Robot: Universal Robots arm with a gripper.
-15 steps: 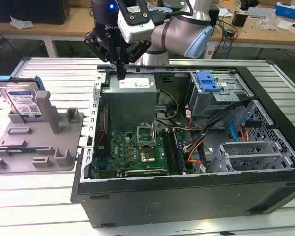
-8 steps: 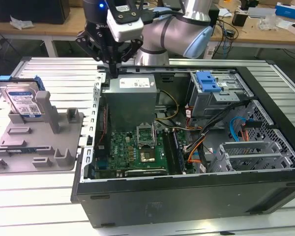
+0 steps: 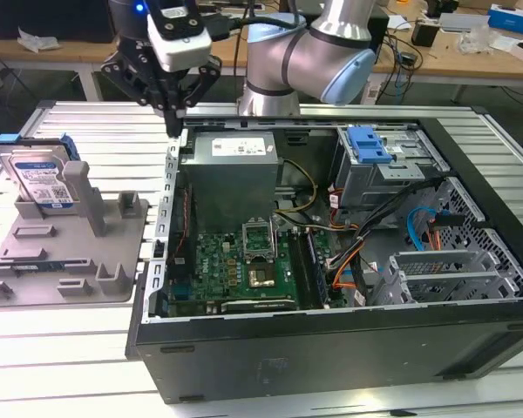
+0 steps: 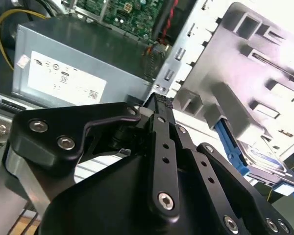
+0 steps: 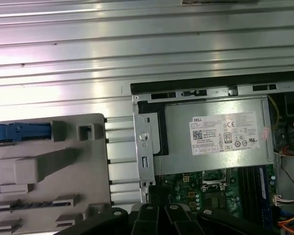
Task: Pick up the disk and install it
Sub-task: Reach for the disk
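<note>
My claw [image 3: 175,124] hangs clenched on nothing over the rim of the open computer case [image 3: 331,357], and the disk [image 3: 42,181] stands well off to one side of it in the grey holder [image 3: 70,261] (nothing picked up yet, so the install is all ahead).
</note>
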